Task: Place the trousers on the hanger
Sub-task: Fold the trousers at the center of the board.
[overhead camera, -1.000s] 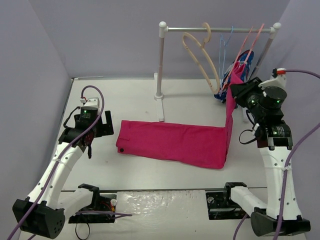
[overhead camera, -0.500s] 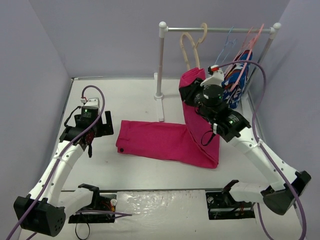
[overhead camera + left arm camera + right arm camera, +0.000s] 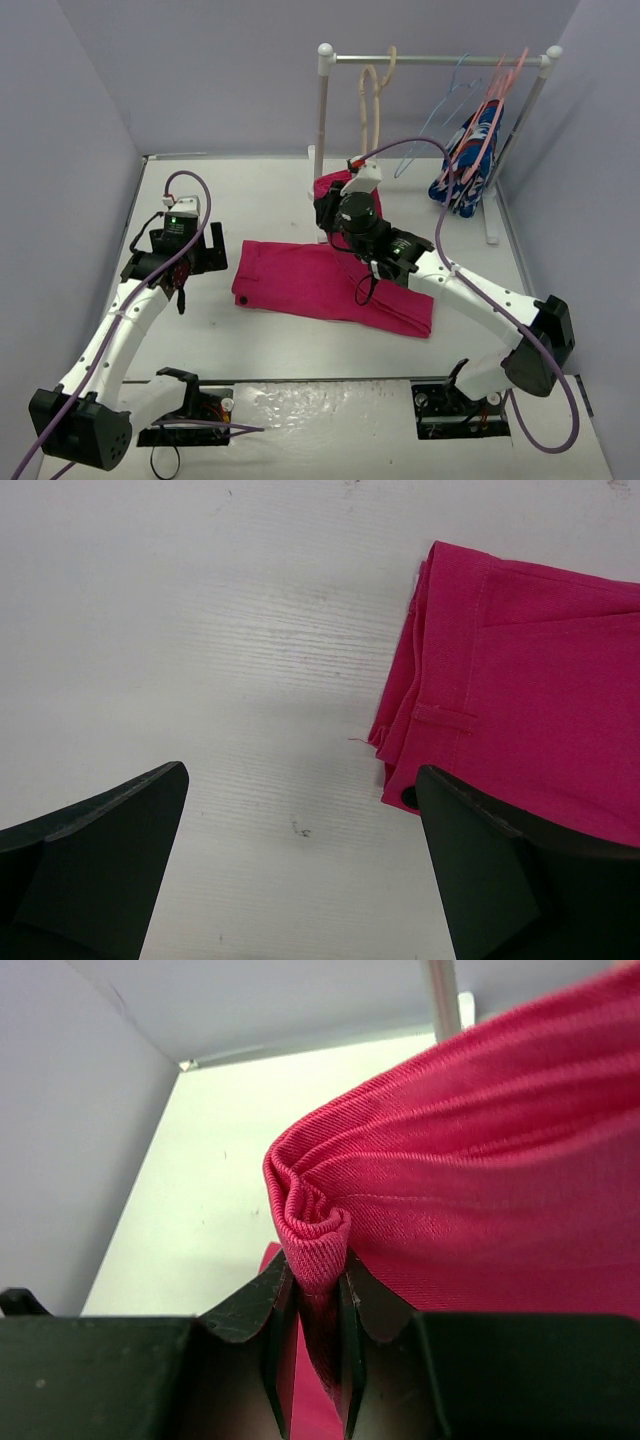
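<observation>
Your right gripper [image 3: 334, 193] is nearly closed on a bunched fold of the trousers [image 3: 300, 282]. In the top view it has swept that end from the far right of the rail [image 3: 450, 60] across to the left. It now sits close to the rack's left post [image 3: 322, 120], below the hanger [image 3: 372, 95]. The lifted leg has doubled back over the part lying flat on the table [image 3: 200, 330], and the hanger has turned nearly edge-on on the rail. You can take it that the cloth is now within reach of the hanger, but nothing is draped over it yet, though the two are touching. Your left gripper [image 3: 212, 250] hovers wide open and empty just left of the waistband end, where it was a second ago. In the left wrist view its fingers stand far apart above bare table. The waistband corner with a belt loop lies at upper right, near the right finger but not between the two. In the right wrist view the jaws pinch a tight roll of pink twill. The rest of the cloth swells above and to the right, and the hanger does not show.
</observation>
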Controlling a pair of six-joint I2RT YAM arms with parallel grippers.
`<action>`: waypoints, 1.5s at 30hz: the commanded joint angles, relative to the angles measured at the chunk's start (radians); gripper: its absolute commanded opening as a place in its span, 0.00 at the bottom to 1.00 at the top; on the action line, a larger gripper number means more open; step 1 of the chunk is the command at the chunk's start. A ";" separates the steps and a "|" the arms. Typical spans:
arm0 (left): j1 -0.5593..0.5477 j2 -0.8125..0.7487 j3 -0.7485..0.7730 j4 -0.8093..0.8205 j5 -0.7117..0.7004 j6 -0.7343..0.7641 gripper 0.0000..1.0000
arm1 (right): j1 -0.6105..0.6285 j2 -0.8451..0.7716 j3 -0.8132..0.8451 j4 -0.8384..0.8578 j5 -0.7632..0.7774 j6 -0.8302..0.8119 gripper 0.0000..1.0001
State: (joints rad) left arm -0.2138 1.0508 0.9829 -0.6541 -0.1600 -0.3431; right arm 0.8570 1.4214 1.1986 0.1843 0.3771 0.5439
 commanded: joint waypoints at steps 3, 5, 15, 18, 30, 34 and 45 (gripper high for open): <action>0.014 0.005 0.020 0.013 -0.019 0.006 0.97 | 0.045 0.048 -0.036 0.174 0.015 -0.018 0.00; 0.014 0.005 0.020 0.013 -0.019 0.006 0.97 | 0.054 0.066 -0.039 0.171 0.008 -0.021 0.00; 0.017 0.014 0.022 0.010 -0.020 0.004 0.97 | 0.084 0.195 -0.002 0.186 -0.015 -0.022 0.00; 0.018 0.016 0.021 0.009 -0.023 0.004 0.97 | 0.108 0.243 0.008 0.209 -0.016 -0.010 0.00; 0.030 0.039 0.024 0.005 -0.008 0.001 0.97 | 0.194 0.409 0.046 0.309 -0.053 0.017 0.03; 0.032 0.046 0.026 0.003 -0.003 0.001 0.97 | 0.204 0.456 0.065 0.303 -0.110 0.014 0.14; 0.035 0.039 0.017 0.038 0.037 0.003 0.97 | 0.201 0.396 0.137 0.068 -0.384 -0.057 0.46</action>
State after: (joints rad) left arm -0.1875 1.1004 0.9829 -0.6570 -0.1498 -0.3435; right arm 1.0499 1.9306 1.2997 0.3032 0.1310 0.5232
